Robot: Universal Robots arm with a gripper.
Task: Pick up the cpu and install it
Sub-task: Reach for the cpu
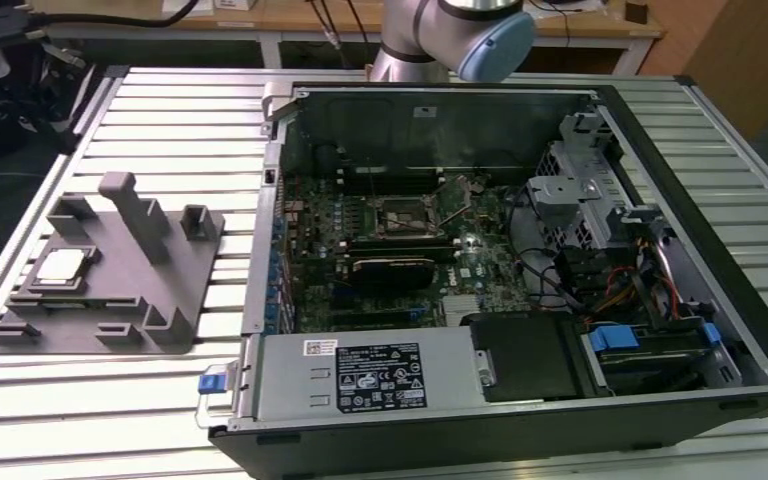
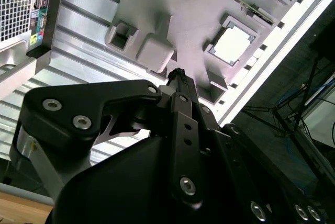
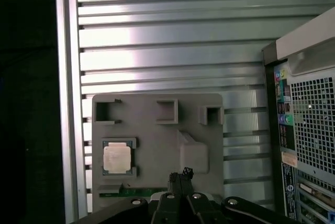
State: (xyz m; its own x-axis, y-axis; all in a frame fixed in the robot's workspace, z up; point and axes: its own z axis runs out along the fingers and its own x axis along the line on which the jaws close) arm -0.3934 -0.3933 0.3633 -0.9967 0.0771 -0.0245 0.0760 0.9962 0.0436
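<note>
Your end effector (image 3: 180,174), closed and empty, hovers above the grey fixture block (image 3: 157,130); the cpu (image 3: 116,158) lies in its recess, on the slatted surface (image 3: 157,46) beside the open computer case (image 1: 491,250).

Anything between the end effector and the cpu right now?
Nothing visible. The cpu lies uncovered in its recess on the grey fixture. The end effector hangs above the fixture, and the raised block beside it is on the side away from the cpu.
</note>
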